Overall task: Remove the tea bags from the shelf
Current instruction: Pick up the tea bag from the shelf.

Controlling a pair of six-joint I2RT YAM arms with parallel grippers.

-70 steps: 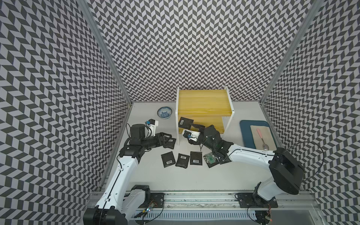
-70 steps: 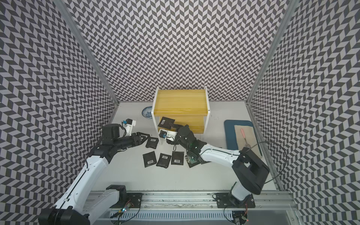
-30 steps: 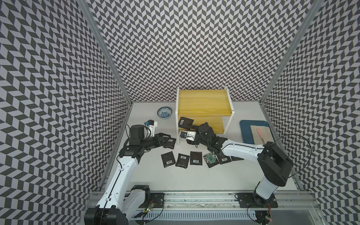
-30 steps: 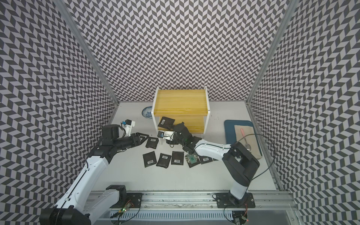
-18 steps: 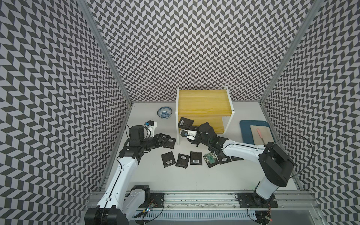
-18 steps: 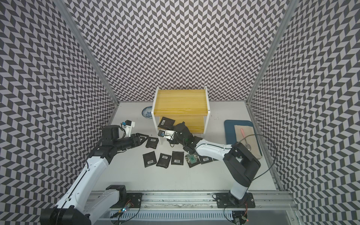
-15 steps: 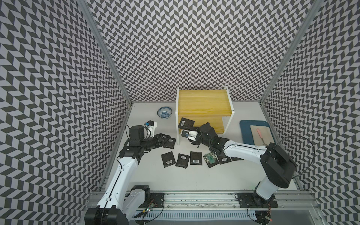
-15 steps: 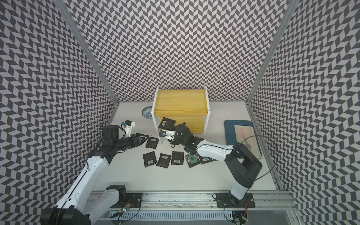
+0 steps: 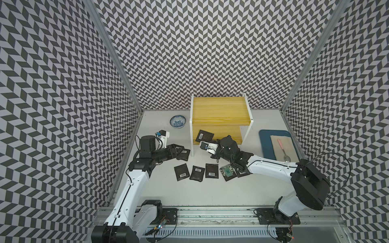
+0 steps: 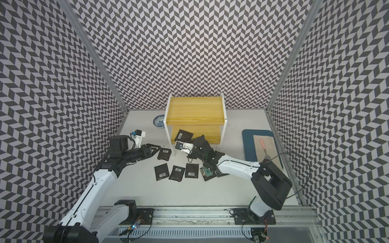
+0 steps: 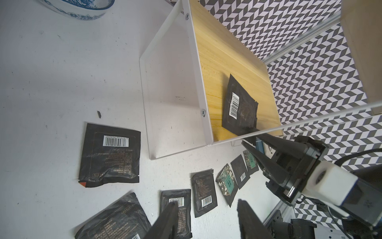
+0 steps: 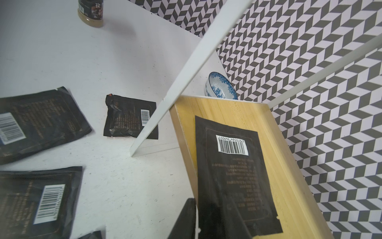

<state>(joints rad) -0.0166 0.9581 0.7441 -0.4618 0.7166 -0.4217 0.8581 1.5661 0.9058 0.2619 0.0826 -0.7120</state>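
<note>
The shelf [image 9: 219,109] [image 10: 194,109] stands at the back middle, with yellow boards and white frames. One black tea bag [image 9: 204,135] [image 12: 231,165] lies on its lower board [image 12: 227,111], overhanging the front edge. My right gripper [image 9: 216,140] [image 12: 202,203] has its jaws narrowed onto that bag's overhanging edge, one finger above and one below. Several tea bags [image 9: 197,173] [image 10: 177,171] lie in a row on the table, one with a green face [image 9: 227,172]. My left gripper [image 9: 179,148] [image 11: 206,203] hovers open and holds nothing, next to another bag [image 9: 184,153] left of the shelf.
A blue-and-white bowl [image 9: 178,121] sits left of the shelf. At the right, a dark blue tray [image 9: 265,145] holds a cloth and a spoon [image 9: 283,149]. A small jar [image 12: 91,12] shows in the right wrist view.
The right gripper moved down a little at the lower shelf and its jaws narrowed onto the tea bag's edge. The left arm has not moved.
</note>
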